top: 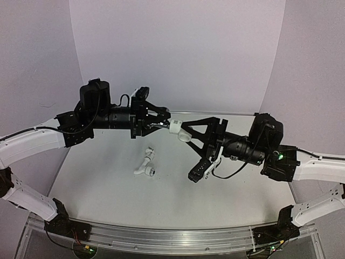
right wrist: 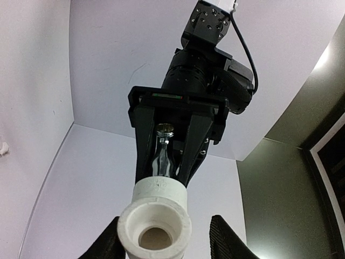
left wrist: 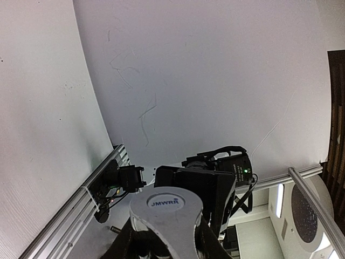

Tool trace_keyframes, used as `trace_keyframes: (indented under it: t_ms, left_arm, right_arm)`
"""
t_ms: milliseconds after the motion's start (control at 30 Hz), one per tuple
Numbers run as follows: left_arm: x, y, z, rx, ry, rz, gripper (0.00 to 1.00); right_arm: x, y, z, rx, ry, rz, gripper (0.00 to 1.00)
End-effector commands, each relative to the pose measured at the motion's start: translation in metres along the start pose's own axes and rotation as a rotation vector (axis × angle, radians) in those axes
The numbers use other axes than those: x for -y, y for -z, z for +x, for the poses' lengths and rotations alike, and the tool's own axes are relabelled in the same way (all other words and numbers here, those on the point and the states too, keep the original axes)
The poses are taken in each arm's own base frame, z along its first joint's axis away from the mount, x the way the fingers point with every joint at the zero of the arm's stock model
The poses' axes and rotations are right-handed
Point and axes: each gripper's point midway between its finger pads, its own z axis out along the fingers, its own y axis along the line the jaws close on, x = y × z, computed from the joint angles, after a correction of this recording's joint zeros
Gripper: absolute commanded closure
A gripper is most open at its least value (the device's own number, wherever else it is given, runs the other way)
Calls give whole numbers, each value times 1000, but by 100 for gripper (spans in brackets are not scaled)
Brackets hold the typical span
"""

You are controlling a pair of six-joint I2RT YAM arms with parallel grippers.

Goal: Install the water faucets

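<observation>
My left gripper [top: 155, 122] is shut on a chrome faucet [right wrist: 163, 154] and holds it level in the air, pointing right. A white elbow fitting [top: 178, 130] sits on the faucet's end. My right gripper [top: 190, 152] is open, with its fingers on either side of the fitting. In the right wrist view the fitting [right wrist: 154, 229] lies between the pads [right wrist: 226, 242], its open socket facing the camera, with a gap on the right side. In the left wrist view the faucet's grey cap marked JMWRR [left wrist: 166, 203] fills the bottom, between my left gripper's [left wrist: 167, 240] fingers.
A white pipe assembly lies on the grey table [top: 108, 183], below the left gripper. A white curved backdrop [top: 178, 54] rises behind. An aluminium rail [top: 161, 237] runs along the near edge.
</observation>
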Motion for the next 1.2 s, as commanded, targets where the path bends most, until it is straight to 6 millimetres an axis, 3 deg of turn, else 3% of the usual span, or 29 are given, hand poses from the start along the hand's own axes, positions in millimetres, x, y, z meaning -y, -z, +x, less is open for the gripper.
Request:
trace_keyframes:
  t_ms: [0, 133, 267, 467, 933, 1167]
  left_arm:
    - [34, 4, -7, 17, -108, 95, 100]
    - [34, 7, -8, 42, -149, 93, 100]
    - [35, 11, -10, 69, -226, 89, 100]
    - [39, 17, -9, 95, -392, 89, 100]
    - [39, 21, -1, 97, -583, 61, 100]
    - [41, 32, 5, 105, -732, 11, 100]
  right_arm:
    - [24, -2, 3, -2, -47, 56, 53]
    - [38, 1, 4, 6, -157, 69, 63]
    - [50, 1, 10, -3, -355, 63, 66]
    - [71, -5, 20, -15, -806, 20, 73]
    - [77, -6, 35, -99, -1636, 21, 78]
    - [71, 0, 59, -103, -2149, 28, 83]
